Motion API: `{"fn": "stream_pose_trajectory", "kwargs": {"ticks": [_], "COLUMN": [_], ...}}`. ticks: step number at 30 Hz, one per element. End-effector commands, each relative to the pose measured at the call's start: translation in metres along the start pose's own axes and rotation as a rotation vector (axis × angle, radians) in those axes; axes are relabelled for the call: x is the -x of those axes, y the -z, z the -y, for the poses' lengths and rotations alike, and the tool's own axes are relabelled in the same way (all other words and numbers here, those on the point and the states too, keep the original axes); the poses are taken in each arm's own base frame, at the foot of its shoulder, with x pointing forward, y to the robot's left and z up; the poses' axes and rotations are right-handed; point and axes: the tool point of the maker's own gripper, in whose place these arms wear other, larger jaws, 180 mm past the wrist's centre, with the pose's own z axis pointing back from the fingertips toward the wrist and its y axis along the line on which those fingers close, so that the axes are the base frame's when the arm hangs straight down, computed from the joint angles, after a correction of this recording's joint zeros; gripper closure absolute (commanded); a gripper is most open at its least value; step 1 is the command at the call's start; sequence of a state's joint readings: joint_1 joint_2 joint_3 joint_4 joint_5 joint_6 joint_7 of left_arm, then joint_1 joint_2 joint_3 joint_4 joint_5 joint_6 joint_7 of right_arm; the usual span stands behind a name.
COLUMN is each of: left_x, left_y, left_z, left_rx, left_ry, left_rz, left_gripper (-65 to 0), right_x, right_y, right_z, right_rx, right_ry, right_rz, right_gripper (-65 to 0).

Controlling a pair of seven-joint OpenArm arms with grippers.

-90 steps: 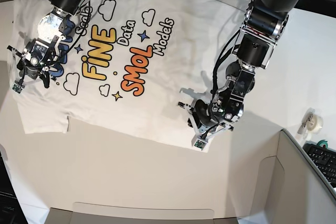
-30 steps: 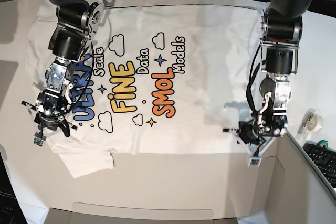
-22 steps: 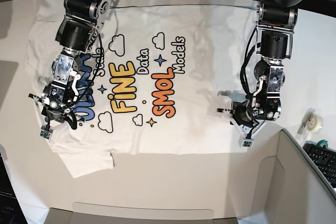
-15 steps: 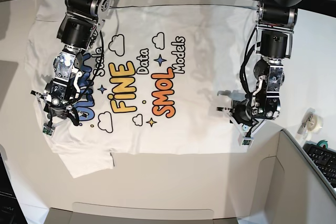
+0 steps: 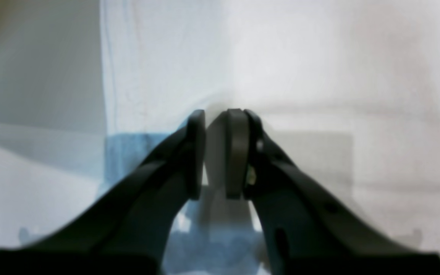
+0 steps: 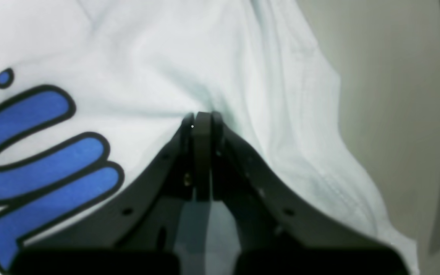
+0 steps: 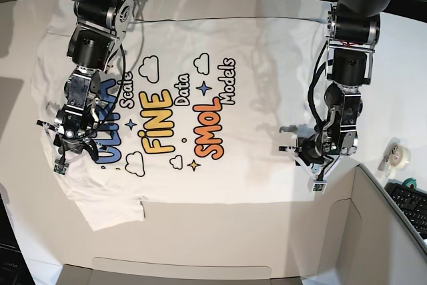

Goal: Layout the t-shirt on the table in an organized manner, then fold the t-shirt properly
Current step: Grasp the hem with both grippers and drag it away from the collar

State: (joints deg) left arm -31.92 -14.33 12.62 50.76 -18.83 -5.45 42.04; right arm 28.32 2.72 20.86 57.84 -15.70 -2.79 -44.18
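Note:
The white t-shirt [image 7: 253,65] lies spread print-up on the off-white table [image 7: 220,238]. Its blue, yellow and orange letters sit left of the middle. My right gripper [image 7: 67,141] is at the shirt's left side by the blue letters. In the right wrist view it [image 6: 201,118] is shut on a bunched pinch of cloth [image 6: 166,46]. My left gripper [image 7: 308,158] is at the shirt's lower right part. In the left wrist view it [image 5: 216,114] is closed to a thin gap on cloth [image 5: 281,57] near the shirt's edge, beside bare table [image 5: 33,57].
A grey cardboard box [image 7: 373,231] stands at the lower right, close to my left gripper. A tape roll [image 7: 397,153] and a keyboard [image 7: 410,201] lie beyond it at the right edge. A cardboard flap [image 7: 180,273] lies along the bottom edge.
Both grippers have moved slightly toward the near edge of the table, and the shirt has slid that way with them. Over three seconds the shirt went from tilted to nearly square.

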Motion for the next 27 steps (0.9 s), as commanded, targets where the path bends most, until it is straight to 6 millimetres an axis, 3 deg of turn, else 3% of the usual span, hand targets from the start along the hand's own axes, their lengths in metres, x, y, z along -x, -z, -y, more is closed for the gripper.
{"fn": "stream_pose_trajectory", "kwargs": {"ticks": [1,5,9,20,23,27], "left_x": [-0.015,-0.013,-0.024,-0.038,-0.063,-0.092], "left_y": [-0.003,0.000,0.005,0.009,-0.003,-0.024], "left_z": [0.001,0.001,0.019,0.016,0.021,0.028], "left_rx": [-0.007,-0.007,0.023,0.018,0.030,0.041], "left_ry": [0.002,-0.007,-0.017,-0.040,-0.027,0.009], "left_rz": [0.008,-0.005,0.011,0.053,0.124,0.197], "left_gripper": [-8.9,-8.9,-8.9,-10.6,-17.3,-24.5], "right_x": [-0.003,-0.014,-0.026,-0.022,-0.027,-0.059], "right_y": [0.001,0.006,0.006,0.004,0.001,-0.015], "right_z": [0.001,0.000,-0.003,-0.017,-0.014,-0.003], "right_rx": [-0.001,-0.004,-0.012,-0.037,-0.033,-0.015], "right_ry": [0.008,0.007,0.011,0.014,0.026,0.052], "right_rz": [-0.018,0.003,0.011,0.006,0.021,0.118], "right_gripper": [0.0,0.0,0.0,0.0,0.0,0.0]}}
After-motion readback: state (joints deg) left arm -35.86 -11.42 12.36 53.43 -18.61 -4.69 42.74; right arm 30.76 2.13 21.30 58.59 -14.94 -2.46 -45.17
